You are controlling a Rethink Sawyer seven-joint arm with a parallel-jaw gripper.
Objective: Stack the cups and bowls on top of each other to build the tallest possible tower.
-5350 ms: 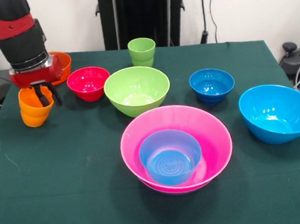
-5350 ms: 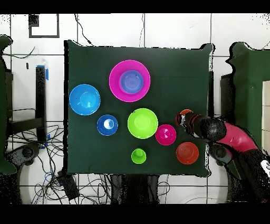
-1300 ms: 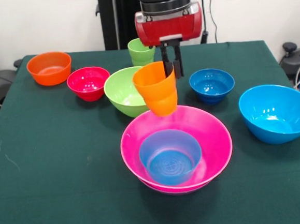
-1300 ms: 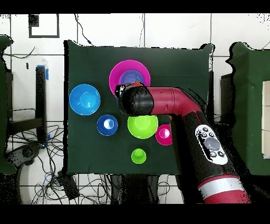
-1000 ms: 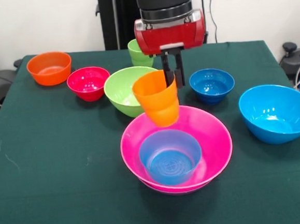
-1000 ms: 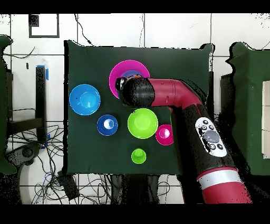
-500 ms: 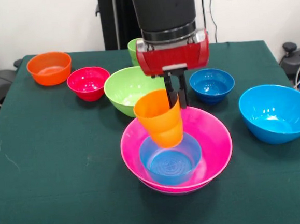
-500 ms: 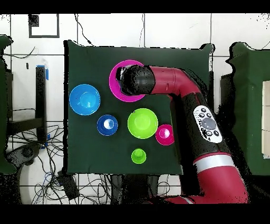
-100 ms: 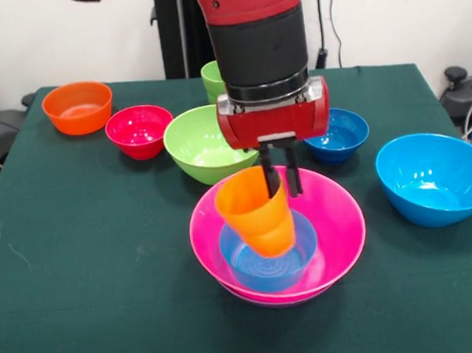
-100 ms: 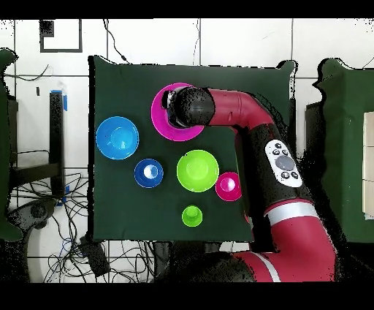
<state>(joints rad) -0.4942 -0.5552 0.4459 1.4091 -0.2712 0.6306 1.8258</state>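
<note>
My gripper [image 9: 281, 191] is shut on the rim of the orange cup [image 9: 255, 212], which hangs tilted with its base above the small light-blue bowl [image 9: 304, 235]. That bowl sits in the wide pink bowl [image 9: 337, 209], the tower's base. Seen from overhead, the arm [image 10: 241, 117] covers most of the pink bowl [image 10: 158, 117]; the cup is hidden there. The light green cup [image 9: 212, 79] stands behind the arm, also seen as the light green cup [image 10: 192, 215] from above. Loose bowls: lime green [image 9: 196, 143], red [image 9: 138, 129], orange [image 9: 77, 106], dark blue [image 9: 347, 128], sky-blue [image 9: 436, 177].
The bowls spread over a dark green cloth-covered table [image 9: 87, 262]. From above, the sky-blue bowl [image 10: 117, 137], dark-blue bowl [image 10: 148, 172], lime green bowl [image 10: 197, 169] and red bowl [image 10: 229, 186] show beside the arm. Cables lie on the floor around the table.
The gripper has carried the orange cup from the table's far left over to the pink bowl and lowered it, so its base now hangs just above the light-blue bowl.
</note>
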